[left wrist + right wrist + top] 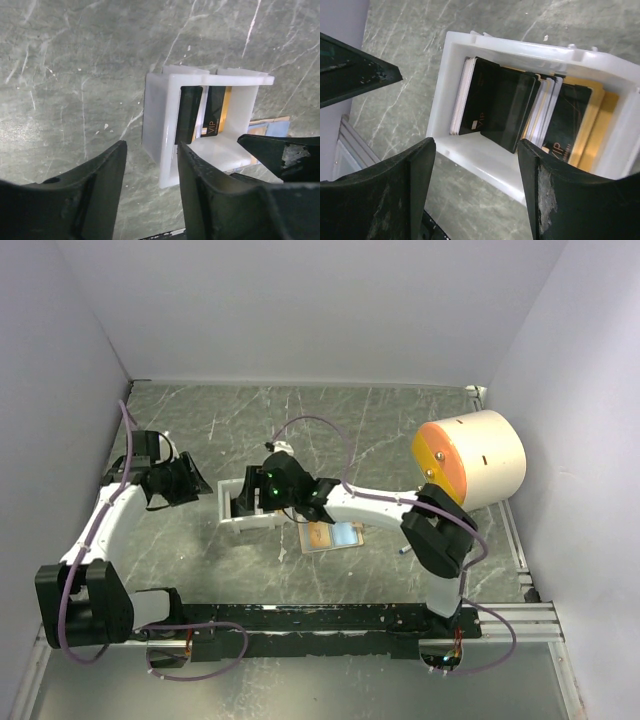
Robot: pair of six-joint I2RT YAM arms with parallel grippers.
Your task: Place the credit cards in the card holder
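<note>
Open right gripper [476, 147] hovers over the tray [440, 100]: pinch one black card [500, 105] squarely; open left gripper [151, 147] sits at the tray's 9 o'clock.

Left tool [150, 186] open; right tool [476, 189] open

Pale lilac walls [300, 310] box in a dark, white-veined marble tabletop [400, 430].

tray [485, 165] glossy white plastic; cards [502, 105] smooth, glossy blk; table [75, 75] marbled, matt
</note>
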